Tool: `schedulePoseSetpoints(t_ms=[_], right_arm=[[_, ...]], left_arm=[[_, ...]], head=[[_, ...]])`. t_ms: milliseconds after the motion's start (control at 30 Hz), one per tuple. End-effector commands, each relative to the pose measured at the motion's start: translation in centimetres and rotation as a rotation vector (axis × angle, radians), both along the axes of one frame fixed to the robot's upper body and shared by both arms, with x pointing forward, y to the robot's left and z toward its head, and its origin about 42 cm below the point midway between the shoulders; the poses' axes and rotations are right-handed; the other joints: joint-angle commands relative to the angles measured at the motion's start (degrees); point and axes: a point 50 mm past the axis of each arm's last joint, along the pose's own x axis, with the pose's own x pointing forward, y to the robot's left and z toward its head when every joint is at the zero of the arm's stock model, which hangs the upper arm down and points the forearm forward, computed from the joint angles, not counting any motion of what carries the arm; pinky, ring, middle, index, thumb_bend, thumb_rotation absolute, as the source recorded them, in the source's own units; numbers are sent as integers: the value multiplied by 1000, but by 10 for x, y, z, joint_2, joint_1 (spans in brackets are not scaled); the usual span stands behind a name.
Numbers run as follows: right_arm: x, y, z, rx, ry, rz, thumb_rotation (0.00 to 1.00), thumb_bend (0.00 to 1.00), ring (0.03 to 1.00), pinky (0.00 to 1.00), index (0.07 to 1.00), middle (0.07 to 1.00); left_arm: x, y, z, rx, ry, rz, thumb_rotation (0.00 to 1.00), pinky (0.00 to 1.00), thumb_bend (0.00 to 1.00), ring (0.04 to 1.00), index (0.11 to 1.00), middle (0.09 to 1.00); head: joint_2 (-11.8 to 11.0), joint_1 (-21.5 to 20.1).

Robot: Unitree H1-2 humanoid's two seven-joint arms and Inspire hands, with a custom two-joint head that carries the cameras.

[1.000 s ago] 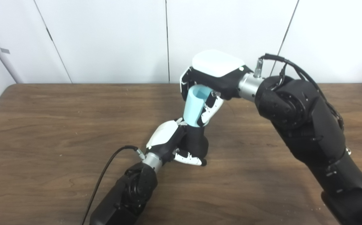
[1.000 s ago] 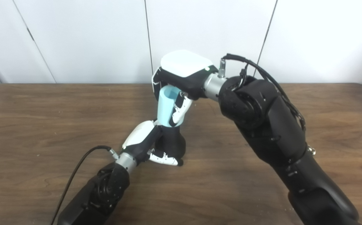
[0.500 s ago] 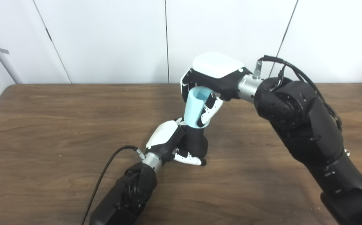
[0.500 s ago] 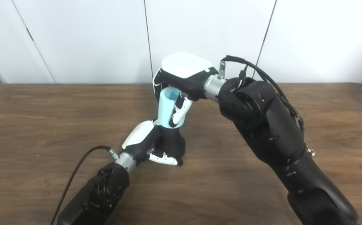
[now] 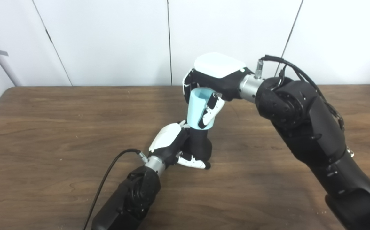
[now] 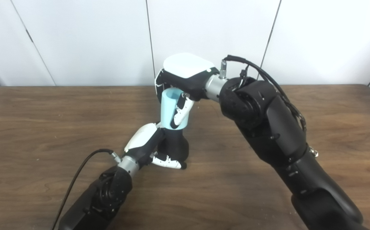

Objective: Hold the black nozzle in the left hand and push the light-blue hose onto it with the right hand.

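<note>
The left hand (image 5: 172, 145) sits low over the dark brown wooden table (image 5: 44, 127), its fingers wrapped around the black nozzle (image 5: 200, 145), which stands upright on the wood just right of the palm. A black cable (image 5: 108, 174) loops from that wrist toward the near edge. Directly above the left hand, the light-blue hose (image 5: 197, 108) sits on top of the nozzle, tilted slightly, its open end up. The right hand (image 5: 215, 80) clasps the hose from above, fingers closed down its sides. Beyond both hands the tabletop runs back to a white panelled wall (image 5: 108, 38) with thin dark seams.
</note>
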Motion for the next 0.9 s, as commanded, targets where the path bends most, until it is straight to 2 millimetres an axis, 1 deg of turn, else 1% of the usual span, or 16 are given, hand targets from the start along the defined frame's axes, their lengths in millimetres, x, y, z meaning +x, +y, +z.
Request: schedulePoseSetpoints(t_ms=[0,267,367,633,867], right_arm=[[4,8,15,-2,-74,-3,0,501,436,325,463,487],[-2,17,8,-29,-80,23,0,501,443,318,466,491],[-3,18,7,-50,-85,38,0,499,440,313,481,487],[-4,12,7,-115,-68,59,0,499,437,309,489,490],[-4,11,9,-144,-76,54,0,497,424,305,504,493]], left_arm=[[-37,8,-76,175,342,5,40,1000,520,1000,481,891],[-36,9,-77,177,348,4,40,1000,520,1000,481,891],[-36,10,-76,178,346,4,39,1000,520,1000,480,891],[-34,9,-75,180,350,6,39,1000,520,1000,480,890],[-31,8,-74,178,347,2,40,1000,520,1000,481,891]], head=[[1,1],[4,1],[4,1],[6,-1],[5,-3]])
